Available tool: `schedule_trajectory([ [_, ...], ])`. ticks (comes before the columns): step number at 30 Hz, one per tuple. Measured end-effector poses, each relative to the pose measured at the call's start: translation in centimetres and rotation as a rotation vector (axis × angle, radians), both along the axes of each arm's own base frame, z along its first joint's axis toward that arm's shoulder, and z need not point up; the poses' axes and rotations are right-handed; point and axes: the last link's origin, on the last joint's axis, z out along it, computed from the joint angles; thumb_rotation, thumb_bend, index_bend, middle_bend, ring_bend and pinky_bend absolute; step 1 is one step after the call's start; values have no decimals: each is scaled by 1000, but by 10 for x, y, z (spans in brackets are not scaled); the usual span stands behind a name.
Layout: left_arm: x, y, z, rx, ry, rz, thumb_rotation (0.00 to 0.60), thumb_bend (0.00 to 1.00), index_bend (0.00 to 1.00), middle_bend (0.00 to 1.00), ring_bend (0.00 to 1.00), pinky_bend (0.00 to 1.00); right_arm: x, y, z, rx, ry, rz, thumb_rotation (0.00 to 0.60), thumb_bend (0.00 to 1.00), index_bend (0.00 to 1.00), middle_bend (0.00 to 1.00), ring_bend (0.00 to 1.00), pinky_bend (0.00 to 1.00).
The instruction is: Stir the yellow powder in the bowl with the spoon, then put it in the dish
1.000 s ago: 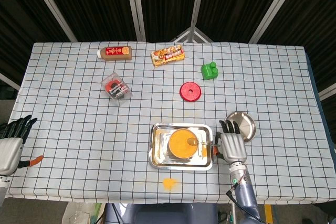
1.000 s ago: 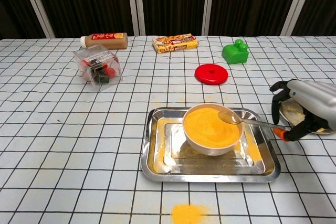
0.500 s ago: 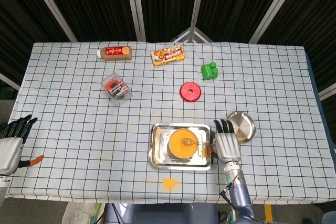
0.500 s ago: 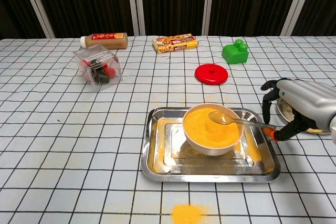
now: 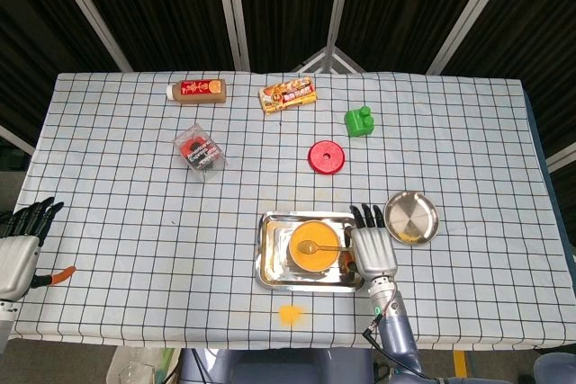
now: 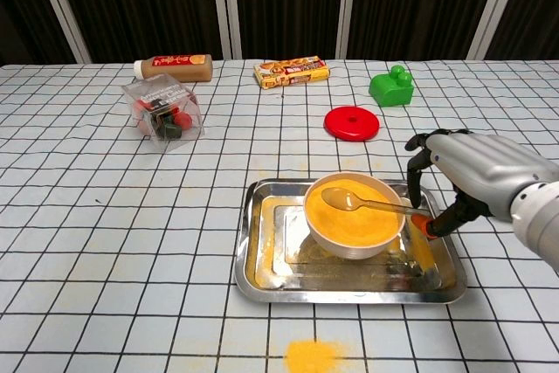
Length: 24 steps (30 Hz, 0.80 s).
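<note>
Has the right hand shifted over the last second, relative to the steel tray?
Yes. The right hand, holding the spoon, moved leftward toward the tray; the spoon's head now sits further across the bowl.

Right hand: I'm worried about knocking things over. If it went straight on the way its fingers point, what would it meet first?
The right hand points up the table; the red disc lies left of that line, but the green block lies about on it, so it would meet the block first, though depth is unclear.

Both views are bright and evenly lit from overhead. Shadows are soft and short, lying close under each object. The steel tray [image 6: 262,268] shows mild glare and reflections along its rim. Focus is sharp throughout; no motion blur is visible. The background behind the table [image 5: 117,177] is dark.
</note>
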Motion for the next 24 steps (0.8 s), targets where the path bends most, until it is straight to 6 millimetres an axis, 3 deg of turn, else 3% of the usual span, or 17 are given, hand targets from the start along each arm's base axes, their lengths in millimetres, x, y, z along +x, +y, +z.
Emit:
schedule_trajectory([
  [24, 1, 0, 0, -2, -5, -1, 600, 0, 0, 0, 0, 0, 4, -4, 3, -32, 20, -3, 600, 480, 621, 134, 0, 0],
])
